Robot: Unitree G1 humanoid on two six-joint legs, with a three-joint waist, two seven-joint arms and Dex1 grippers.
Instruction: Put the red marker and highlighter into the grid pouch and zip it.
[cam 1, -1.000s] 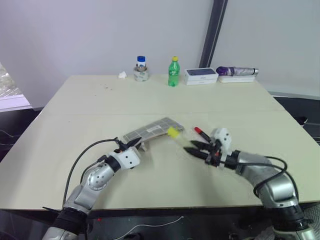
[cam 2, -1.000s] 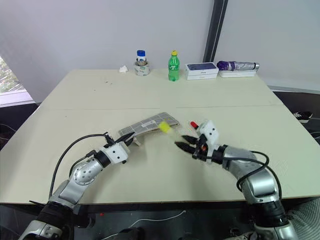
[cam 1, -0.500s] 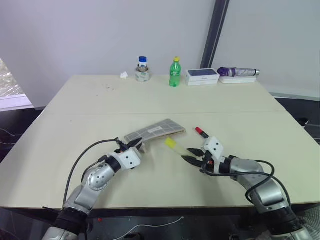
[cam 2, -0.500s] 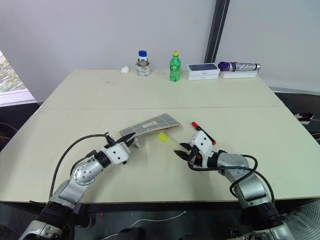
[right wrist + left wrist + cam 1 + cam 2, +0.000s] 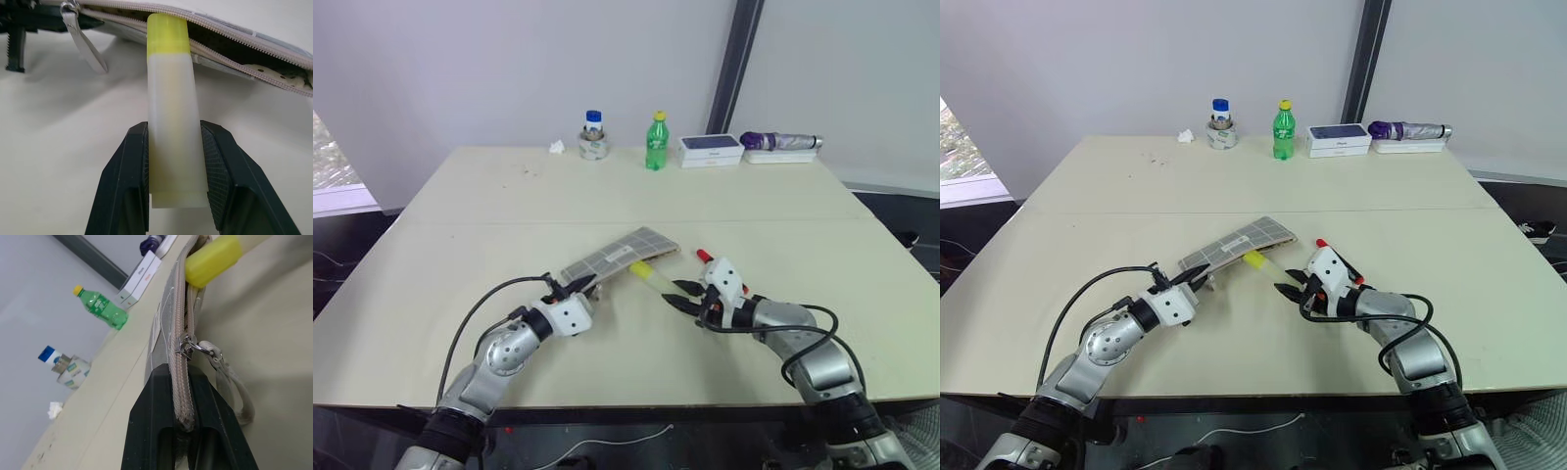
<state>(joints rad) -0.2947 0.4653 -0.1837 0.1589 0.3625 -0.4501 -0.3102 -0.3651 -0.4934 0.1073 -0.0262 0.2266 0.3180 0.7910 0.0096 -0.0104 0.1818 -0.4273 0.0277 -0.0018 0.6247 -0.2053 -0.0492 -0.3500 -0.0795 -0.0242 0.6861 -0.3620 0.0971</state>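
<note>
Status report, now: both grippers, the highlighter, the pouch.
Left gripper shut on the grid pouch at its zipper end. Right gripper shut on the highlighter, cap at the open zipper mouth. Red marker on the table, behind the right gripper.

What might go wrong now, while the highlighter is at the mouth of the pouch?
The highlighter, held in the right gripper, has its cap at the narrow open zipper of the grid pouch; it may catch on the lip. The left gripper pinches only one end, so a push may slide the pouch. The red marker lies beside the right wrist and could be knocked.

Highlighter [image 5: 646, 273] tip at grid pouch [image 5: 617, 257] mouth.
</note>
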